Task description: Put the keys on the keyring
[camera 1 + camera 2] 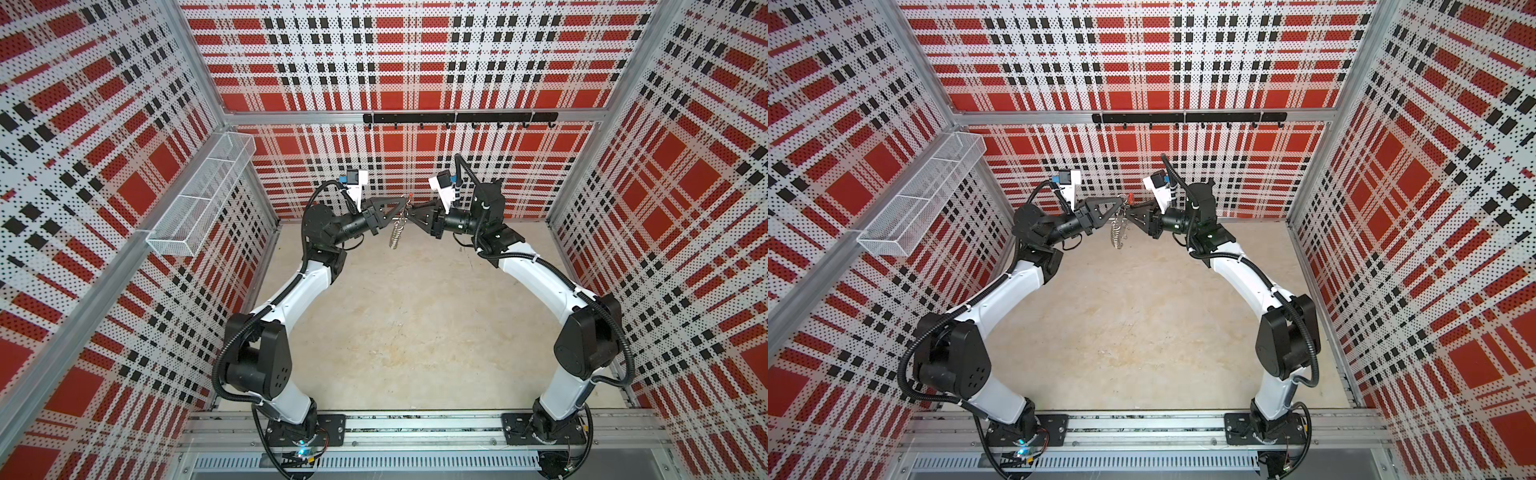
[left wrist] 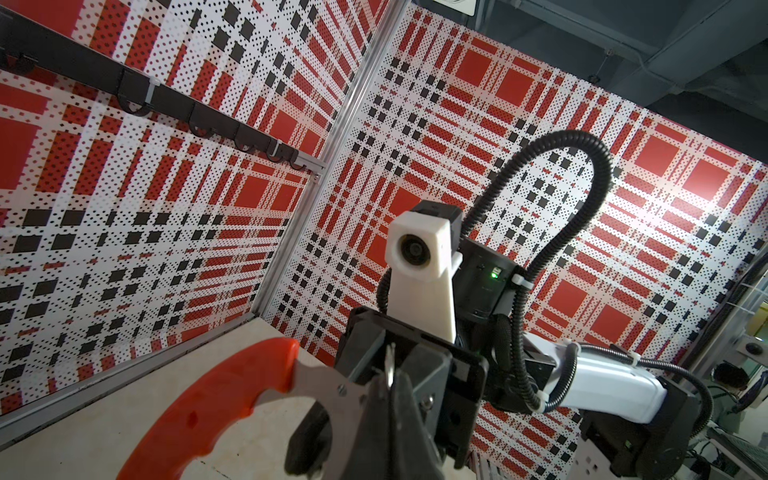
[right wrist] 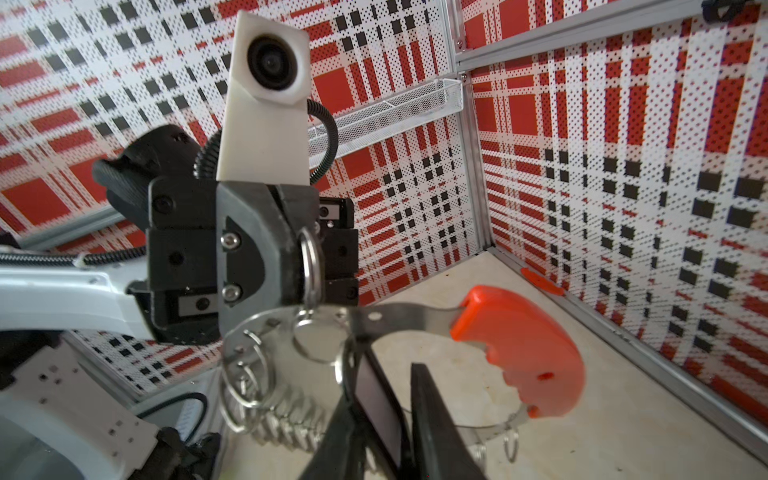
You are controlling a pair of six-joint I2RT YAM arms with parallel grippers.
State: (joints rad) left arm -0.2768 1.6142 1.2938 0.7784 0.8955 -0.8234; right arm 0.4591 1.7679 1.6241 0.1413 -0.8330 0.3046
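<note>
The keyring (image 1: 397, 237) hangs in mid air at the back centre in both top views, its split rings (image 1: 1116, 235) dangling. My left gripper (image 2: 390, 380) is shut on the grey band (image 2: 320, 384) beside the red segment (image 2: 220, 407); the right wrist view shows that grip (image 3: 305, 297) too. My right gripper (image 3: 390, 382) faces it tip to tip (image 1: 411, 216). The keys show as a black tag with a pale window (image 3: 376, 405), lying flat against one right finger with the other finger (image 3: 436, 424) close beside it. The metal key is hidden.
A white mesh basket (image 1: 203, 191) hangs on the left wall. A black hook rail (image 1: 457, 118) runs along the back wall. Pale floor (image 1: 415, 332) lies below the arms. A small orange piece (image 3: 540, 280) sits at the floor's edge.
</note>
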